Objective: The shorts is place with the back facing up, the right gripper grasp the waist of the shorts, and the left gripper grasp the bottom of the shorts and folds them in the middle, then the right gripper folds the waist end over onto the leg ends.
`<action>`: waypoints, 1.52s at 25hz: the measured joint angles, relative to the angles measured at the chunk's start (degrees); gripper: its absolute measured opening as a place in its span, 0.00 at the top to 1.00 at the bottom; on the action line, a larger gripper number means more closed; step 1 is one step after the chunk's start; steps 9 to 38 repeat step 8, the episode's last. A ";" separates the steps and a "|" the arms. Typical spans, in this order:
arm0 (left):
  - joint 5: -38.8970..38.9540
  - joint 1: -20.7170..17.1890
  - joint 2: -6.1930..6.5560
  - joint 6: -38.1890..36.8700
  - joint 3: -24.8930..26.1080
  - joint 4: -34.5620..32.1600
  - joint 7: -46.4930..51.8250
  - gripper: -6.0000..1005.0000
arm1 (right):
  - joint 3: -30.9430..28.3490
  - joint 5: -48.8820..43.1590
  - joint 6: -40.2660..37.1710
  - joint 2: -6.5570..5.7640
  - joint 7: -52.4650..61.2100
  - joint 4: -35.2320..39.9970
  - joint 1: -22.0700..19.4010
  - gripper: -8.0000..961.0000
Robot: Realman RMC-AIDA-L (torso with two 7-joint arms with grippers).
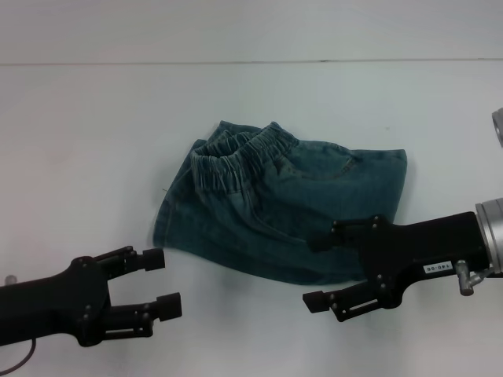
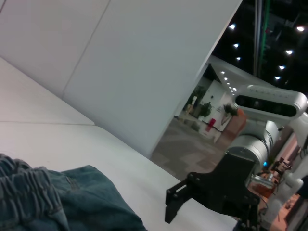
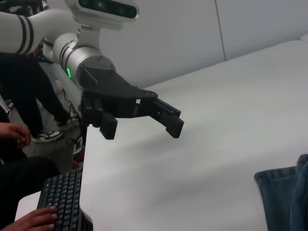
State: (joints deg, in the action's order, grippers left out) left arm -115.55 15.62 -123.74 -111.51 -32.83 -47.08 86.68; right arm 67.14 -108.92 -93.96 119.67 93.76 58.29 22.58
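Observation:
The blue denim shorts [image 1: 283,204] lie loosely spread out in the middle of the white table [image 1: 94,141], elastic waistband [image 1: 244,153] on top toward the back left. My left gripper [image 1: 163,283] is open near the front left, just off the shorts' near left corner, holding nothing. My right gripper [image 1: 314,269] is open at the front right; its upper finger overlaps the shorts' near edge in the head view. The left wrist view shows the shorts [image 2: 62,202] and the right gripper [image 2: 175,202]. The right wrist view shows the left gripper [image 3: 142,130] and a denim corner [image 3: 284,192].
A black keyboard [image 3: 62,197] with a person's hands on it sits off the table's end beyond my left arm, in the right wrist view. The table's far edge meets a white wall [image 1: 251,31].

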 joint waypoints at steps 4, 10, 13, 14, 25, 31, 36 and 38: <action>-0.23 0.02 -0.01 -0.20 -0.39 0.04 -0.03 0.07 | 0.02 -0.30 -0.03 -0.09 0.77 0.28 0.13 0.02; -0.57 0.16 -0.01 -0.28 -0.44 0.04 -0.09 0.07 | -0.09 -0.33 -0.07 -0.12 0.94 0.44 0.16 0.02; -0.57 0.16 -0.01 -0.28 -0.44 0.04 -0.09 0.07 | -0.09 -0.33 -0.07 -0.12 0.94 0.44 0.16 0.02; -0.57 0.16 -0.01 -0.28 -0.44 0.04 -0.09 0.07 | -0.09 -0.33 -0.07 -0.12 0.94 0.44 0.16 0.02; -0.57 0.16 -0.01 -0.28 -0.44 0.04 -0.09 0.07 | -0.09 -0.33 -0.07 -0.12 0.94 0.44 0.16 0.02; -0.57 0.16 -0.01 -0.28 -0.44 0.04 -0.09 0.07 | -0.09 -0.33 -0.07 -0.12 0.94 0.44 0.16 0.02; -0.57 0.16 -0.01 -0.28 -0.44 0.04 -0.09 0.07 | -0.09 -0.33 -0.07 -0.12 0.94 0.44 0.16 0.02; -0.57 0.16 -0.01 -0.28 -0.44 0.04 -0.09 0.07 | -0.09 -0.33 -0.07 -0.12 0.94 0.44 0.16 0.02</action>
